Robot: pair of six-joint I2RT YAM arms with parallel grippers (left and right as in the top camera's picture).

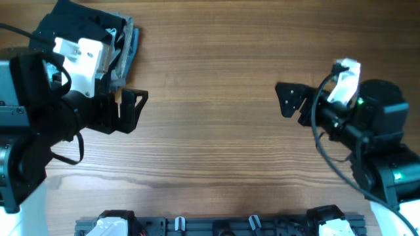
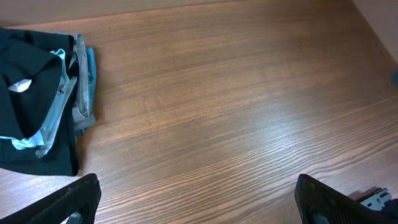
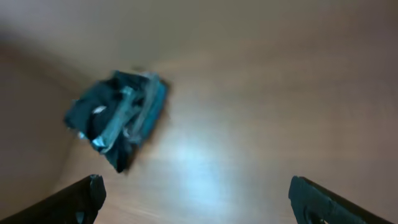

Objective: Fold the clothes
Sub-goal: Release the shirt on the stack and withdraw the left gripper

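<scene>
The clothes are a stacked pile of black, pale blue and grey fabric at the table's far left corner. In the overhead view the left arm hides most of the pile. The pile also shows blurred in the right wrist view. My left gripper is open and empty, just in front of the pile; its fingers frame bare wood in the left wrist view. My right gripper is open and empty at the right, far from the clothes, and shows in the right wrist view.
The wooden table lies bare between the two grippers. A black rail with clips runs along the front edge. The arm bases stand at the front edge.
</scene>
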